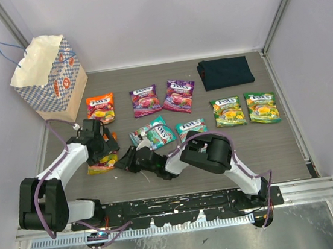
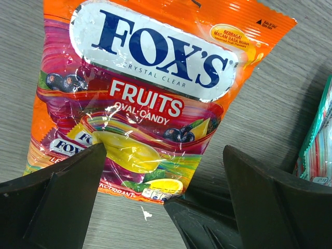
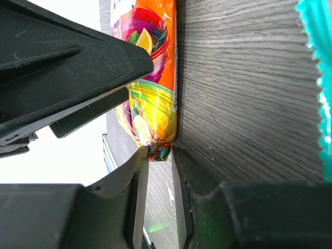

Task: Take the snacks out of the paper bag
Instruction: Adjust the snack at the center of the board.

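- L gripper hangs spread wide over orange packet, touching nothing.
- R gripper pinches the packet's bottom corner. It should prob. pull slowly along the table, or the thin seal may slip.

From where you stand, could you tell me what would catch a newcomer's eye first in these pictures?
The bright orange Fox's packet fills the left wrist view, lying on the grey table and framed by the wide-open left fingers; the right fingers seem to pinch its bottom corner. From above, the other packets lie spread in loose rows mid-table, and the checkered paper bag sits at the far-left corner.
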Tool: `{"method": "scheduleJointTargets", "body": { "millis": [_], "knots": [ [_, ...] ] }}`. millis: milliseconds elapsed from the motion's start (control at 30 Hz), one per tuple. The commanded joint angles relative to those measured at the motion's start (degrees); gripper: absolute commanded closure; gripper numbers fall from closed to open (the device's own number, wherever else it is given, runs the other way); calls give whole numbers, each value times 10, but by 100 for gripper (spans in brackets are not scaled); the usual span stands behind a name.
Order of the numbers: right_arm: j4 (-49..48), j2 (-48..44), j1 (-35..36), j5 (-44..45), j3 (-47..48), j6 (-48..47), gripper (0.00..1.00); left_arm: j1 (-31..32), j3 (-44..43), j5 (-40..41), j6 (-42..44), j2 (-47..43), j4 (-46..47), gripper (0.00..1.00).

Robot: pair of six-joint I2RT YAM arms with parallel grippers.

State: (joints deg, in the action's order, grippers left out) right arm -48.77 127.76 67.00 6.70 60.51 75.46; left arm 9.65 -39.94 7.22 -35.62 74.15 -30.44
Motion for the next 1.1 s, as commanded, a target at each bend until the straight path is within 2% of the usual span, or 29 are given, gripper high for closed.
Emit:
{"method": "scheduleJointTargets", "body": {
  "millis": [0,200,300,567,967,1067],
  "knots": [
    [26,17,5,2,-2,0,71,0,7,0,-11,5,9,2],
    [18,19,5,-3,-6,-5,86,0,7,2,-10,6,9,2],
    [15,8,5,-5,-20,-12,89,0,7,5,-8,12,11,2],
    [41,-58,11,-7,-68,-70,89,0,-1,20,-9,27,12,2],
    [64,-86,25,-29,-90,-124,81,-1,-8,43,-6,73,6,2],
    [67,-93,27,-35,-96,-137,91,-1,-14,47,-6,86,2,2]
  ]
}}
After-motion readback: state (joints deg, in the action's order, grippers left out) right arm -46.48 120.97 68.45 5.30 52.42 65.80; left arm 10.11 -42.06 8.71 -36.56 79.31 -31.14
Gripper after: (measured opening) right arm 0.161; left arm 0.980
